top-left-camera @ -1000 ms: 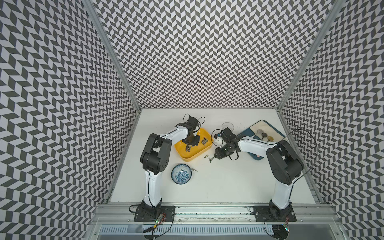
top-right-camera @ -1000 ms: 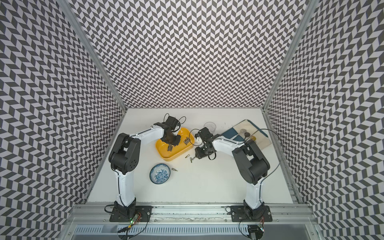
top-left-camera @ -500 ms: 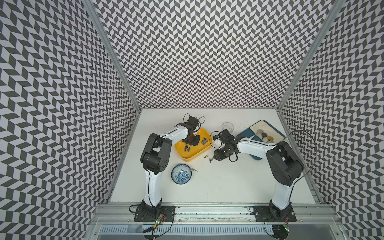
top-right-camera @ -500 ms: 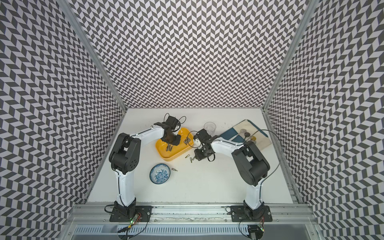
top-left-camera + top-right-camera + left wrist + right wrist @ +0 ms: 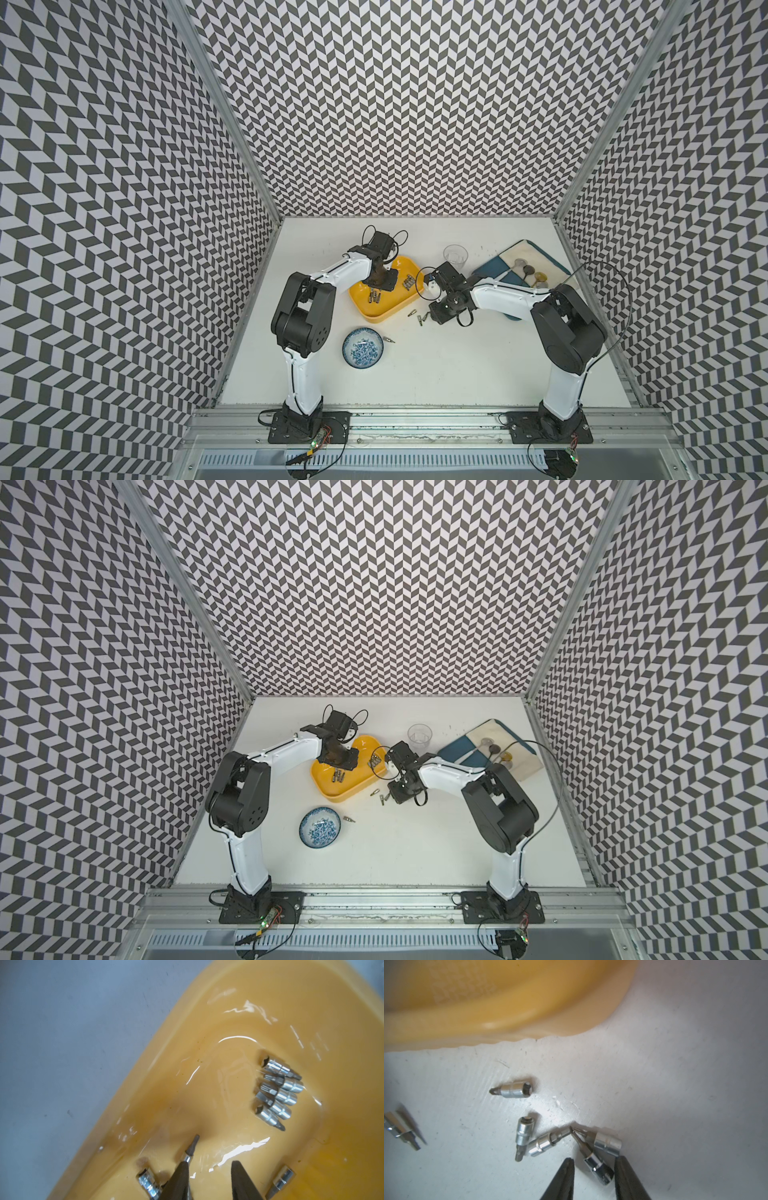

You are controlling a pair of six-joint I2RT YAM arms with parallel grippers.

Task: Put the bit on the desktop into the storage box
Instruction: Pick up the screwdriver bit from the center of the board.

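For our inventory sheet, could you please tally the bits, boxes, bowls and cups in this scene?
bits: 15 (9 in the box, 6 loose on the desktop)
box: 1
bowl: 1
cup: 1
total: 18

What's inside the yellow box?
The storage box holds a row of five shiny bits side by side, and four more bits by the left gripper. The gripper covers part of the floor, so more could hide there.
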